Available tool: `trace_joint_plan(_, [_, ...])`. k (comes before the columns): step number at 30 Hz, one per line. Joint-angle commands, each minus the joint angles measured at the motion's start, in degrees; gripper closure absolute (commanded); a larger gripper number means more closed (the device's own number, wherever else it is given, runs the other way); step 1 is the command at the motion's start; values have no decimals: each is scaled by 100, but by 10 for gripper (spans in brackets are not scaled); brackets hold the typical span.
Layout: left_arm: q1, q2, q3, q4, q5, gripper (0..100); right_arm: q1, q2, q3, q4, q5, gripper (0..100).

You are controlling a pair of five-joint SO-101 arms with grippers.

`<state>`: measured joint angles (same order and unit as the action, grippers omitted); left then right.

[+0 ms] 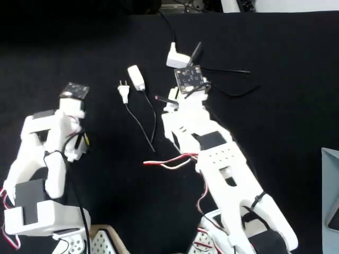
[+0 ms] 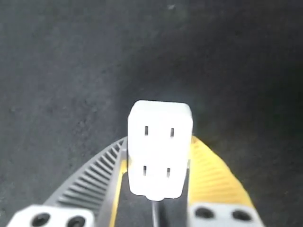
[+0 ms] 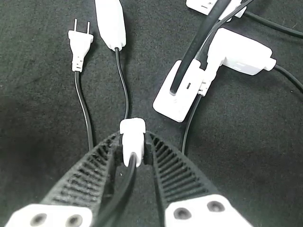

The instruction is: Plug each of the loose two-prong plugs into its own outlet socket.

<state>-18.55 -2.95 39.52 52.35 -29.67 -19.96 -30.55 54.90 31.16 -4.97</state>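
Right wrist view: right gripper [image 3: 133, 144] pinching a plug [image 3: 132, 130], left gripper [image 2: 158, 158] clamping the socket [image 2: 160, 120], I must align prongs squarely.

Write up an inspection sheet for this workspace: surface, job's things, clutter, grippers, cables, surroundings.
Surface: black cloth, lying flat.
Job's things: loose plug lying flat, prongs bare; socket block with two slot pairs, both empty; strip with an adapter at it.
Clutter: white oblong case beside the loose plug.
Grippers: left gripper shut on the socket block; right gripper shut on a white plug, prongs hidden.
Cables: thin black cords trail from the loose plug and the case; red-and-white wires by the right arm.
Surroundings: grey box at the high view's right edge.
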Motion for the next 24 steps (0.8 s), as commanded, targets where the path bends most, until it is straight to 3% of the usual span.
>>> trace_joint_plan(1, [734,-62,40,-26,-62,969,35,13,-224,-97,0,987])
trace_joint_plan(7, [1974,-70,-13,281,53,971,44,13,-224,-97,0,987])
trace_joint_plan(12, [2571,-70,-163,299,536,966,53,13,-233,-97,0,987])
trace_joint_plan(18, [2668,-88,-699,1116,589,791,53,13,-242,-97,0,987])
trace_joint_plan(24, [2668,-941,-1077,1793,993,776,53,-4,-242,-70,0,987])
